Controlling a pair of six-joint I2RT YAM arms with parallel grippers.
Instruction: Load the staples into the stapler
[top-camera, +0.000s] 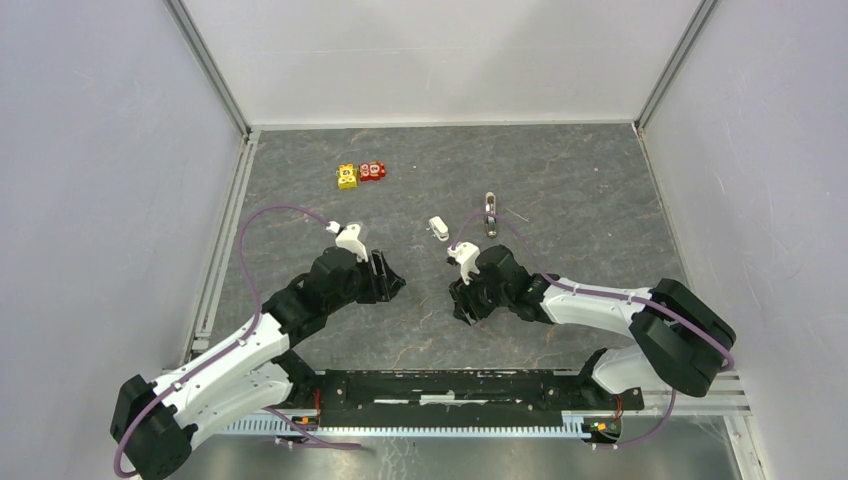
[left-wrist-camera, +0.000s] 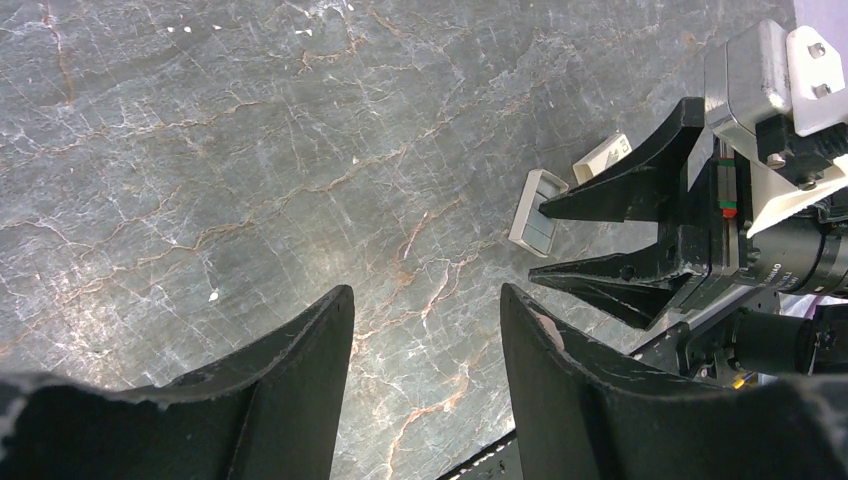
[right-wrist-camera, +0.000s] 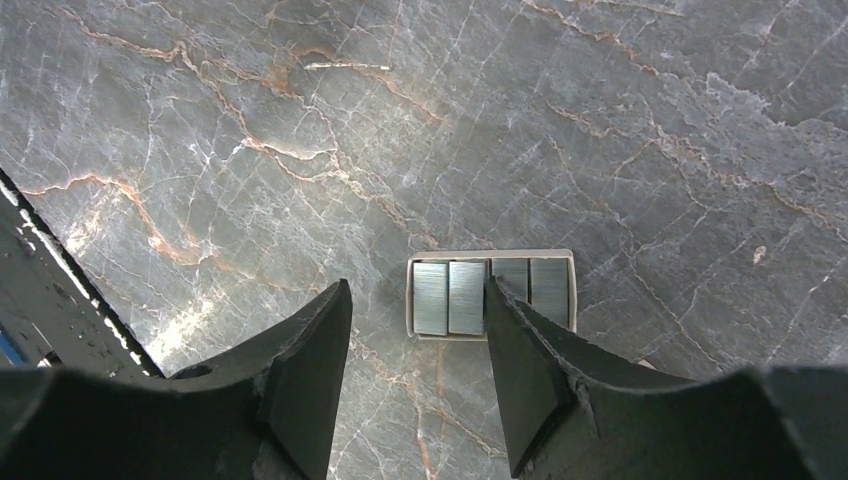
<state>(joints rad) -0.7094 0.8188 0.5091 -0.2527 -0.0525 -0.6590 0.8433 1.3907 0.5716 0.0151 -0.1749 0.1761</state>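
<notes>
A small white tray of staples (right-wrist-camera: 490, 293) holding several grey strips lies flat on the table, just ahead of my right gripper (right-wrist-camera: 416, 290). That gripper is open and empty, and its right finger overlaps the tray's edge in this view. The left wrist view shows the same tray (left-wrist-camera: 537, 210) at the right gripper's (left-wrist-camera: 537, 245) fingertips. The stapler (top-camera: 490, 213) looks like the small grey and white piece lying farther back; neither wrist view shows it. My left gripper (left-wrist-camera: 427, 290) is open and empty over bare table, facing the right gripper (top-camera: 460, 305). The left gripper (top-camera: 392, 280) sits left of centre.
A small white box piece (top-camera: 438, 228) lies just ahead of the right gripper, and also shows in the left wrist view (left-wrist-camera: 602, 157). Yellow and red toy blocks (top-camera: 358, 174) sit at the back left. White walls enclose the grey marbled table (top-camera: 560, 170).
</notes>
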